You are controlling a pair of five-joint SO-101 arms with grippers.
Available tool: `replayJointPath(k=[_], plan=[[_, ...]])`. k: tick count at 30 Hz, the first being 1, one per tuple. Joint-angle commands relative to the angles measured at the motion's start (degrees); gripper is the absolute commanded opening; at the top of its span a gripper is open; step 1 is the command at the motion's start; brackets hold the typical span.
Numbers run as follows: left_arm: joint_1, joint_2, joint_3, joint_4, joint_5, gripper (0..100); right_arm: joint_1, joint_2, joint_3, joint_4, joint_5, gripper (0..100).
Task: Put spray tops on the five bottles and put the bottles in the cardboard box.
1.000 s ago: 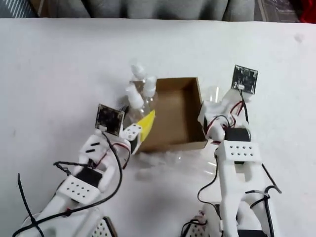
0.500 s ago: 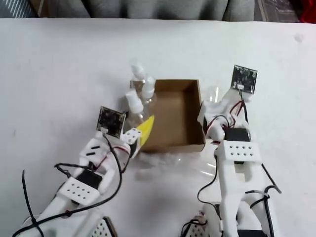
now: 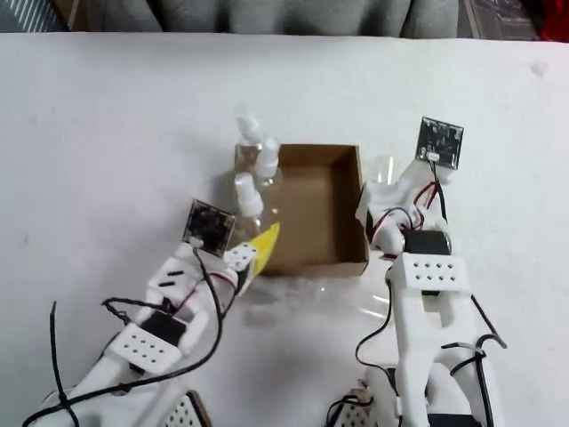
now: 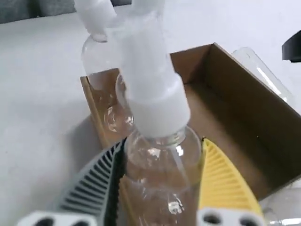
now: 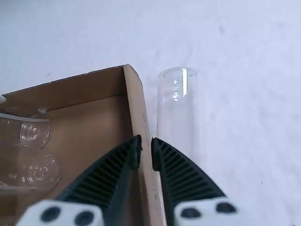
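Bottle (image 3: pixel 248 203) with spray top (image 4: pixel 150 103) fitted sits clamped in the left claw (image 4: pixel 162 146) at the left wall of the cardboard box (image 3: pixel 307 260), apparently for lowering inside, while the right claw (image 5: pixel 145 151), nearly closed, pinches the opposite wall, likely to steady the box.

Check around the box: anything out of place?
One clear bottle sits outside the cardboard box, against its right wall, with no spray top visible. The right gripper pinches that wall, not a bottle.
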Motion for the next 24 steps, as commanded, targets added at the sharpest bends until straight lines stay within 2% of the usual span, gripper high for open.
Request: replayJointPath(k=[1, 5, 13, 19, 24], plan=[[0.3, -0.5, 1.0, -1.8, -1.3, 17, -0.4, -0.2, -2.0, -1.3, -0.1, 1.8], [0.2, -0.7, 1.6, -1.8, -1.4, 22, -0.4, -0.2, -2.0, -1.3, -0.1, 1.8], [-0.1, -0.6, 1.8, -1.5, -1.4, 25, -0.4, -0.2, -2.0, -1.3, 0.0, 1.8], [-0.2, -0.7, 2.9, -1.8, -1.4, 36, -0.5, -0.2, -2.0, -1.3, 0.0, 1.8], [-1.8, -0.7, 2.9, -1.8, -1.4, 39, -0.5, -0.2, -2.0, -1.3, 0.0, 1.8]])
